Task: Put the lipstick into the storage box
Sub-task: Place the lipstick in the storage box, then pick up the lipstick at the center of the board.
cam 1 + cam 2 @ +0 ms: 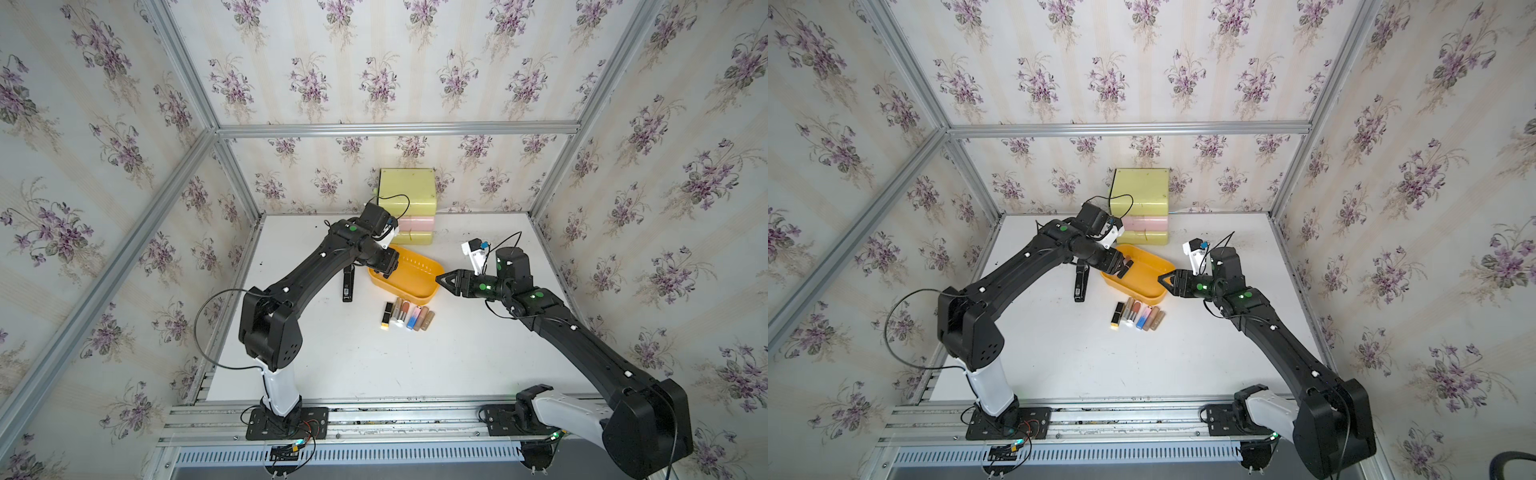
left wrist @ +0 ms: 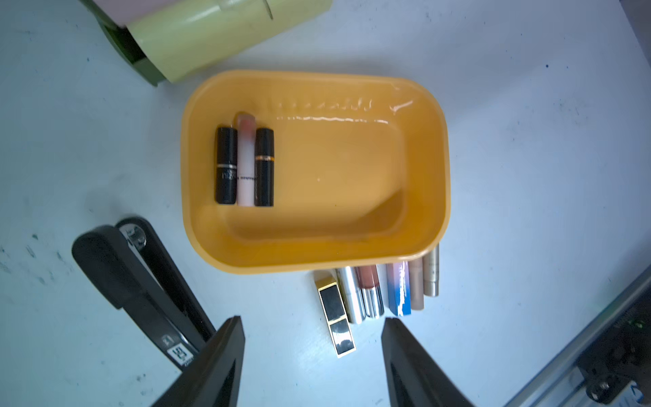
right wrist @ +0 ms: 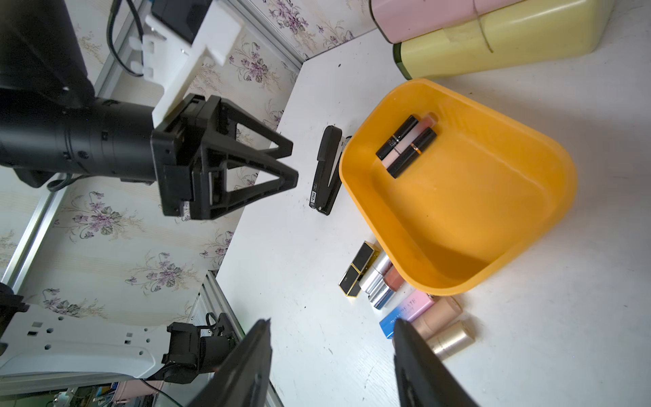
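Observation:
The orange-yellow storage box (image 2: 338, 183) lies mid-table, seen in both top views (image 1: 415, 276) (image 1: 1146, 276). Three lipsticks lie side by side at one end of it: a black one (image 2: 225, 165), a pink one (image 2: 245, 162) and another black one (image 2: 264, 167). My left gripper (image 2: 313, 322) hangs above that end (image 1: 392, 268), open and empty. Several more lipsticks (image 1: 407, 318) lie in a row on the table just in front of the box. My right gripper (image 3: 333, 322) hovers by the box's right end (image 1: 438, 279), open with nothing between its fingers.
A black stapler (image 1: 348, 284) lies on the table just left of the box. A pale yellow-and-pink drawer unit (image 1: 409, 195) stands against the back wall behind it. Aluminium frame posts and floral wallpaper walls close in the table's sides.

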